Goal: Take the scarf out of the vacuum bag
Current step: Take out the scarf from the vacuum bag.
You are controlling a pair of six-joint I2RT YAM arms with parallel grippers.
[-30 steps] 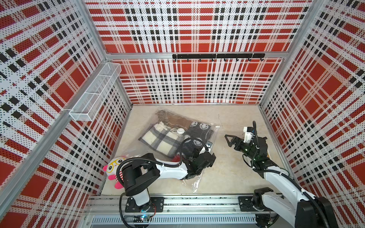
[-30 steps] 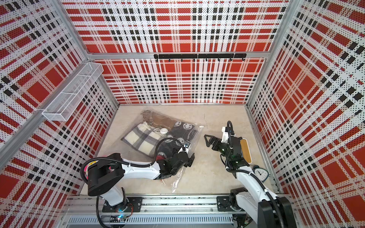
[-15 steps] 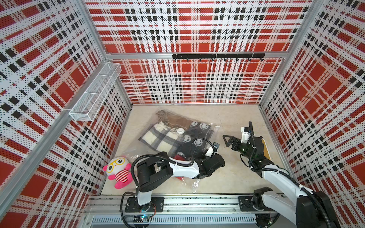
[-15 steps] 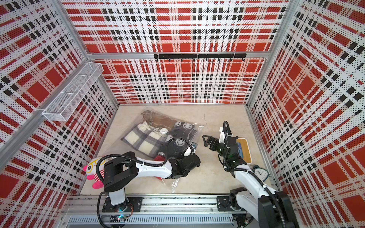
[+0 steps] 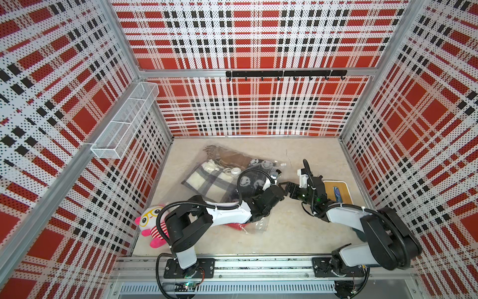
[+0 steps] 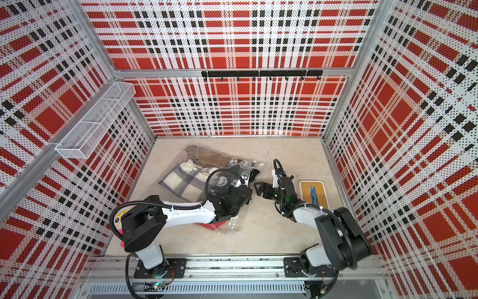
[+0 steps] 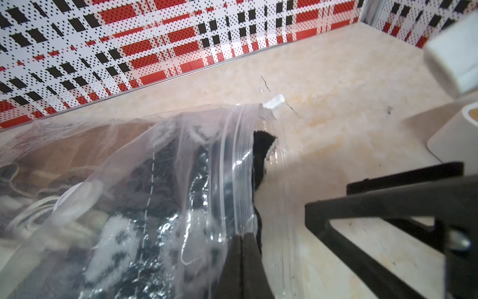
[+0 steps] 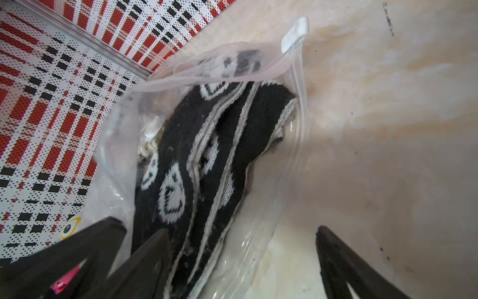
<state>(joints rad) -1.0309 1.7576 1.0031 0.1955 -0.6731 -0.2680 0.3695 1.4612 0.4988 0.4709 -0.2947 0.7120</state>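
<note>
Vacuum bag (image 7: 196, 145) | left gripper (image 7: 241, 240) now clamped on it | right gripper (image 5: 284, 189) spread, nearer

We looked down from high above the front rail (image 5: 258, 266) in both top views, facing the back wall (image 5: 245, 108) and sharing the whole cell. Our left wrist camera sat close over the vacuum bag (image 7: 181, 155), facing that wall. Our right wrist camera, equally near, faced the left wall (image 8: 51, 103). Both wrist views shared the black scarf (image 8: 219, 145) and the white slider clip (image 8: 294, 33).
</note>
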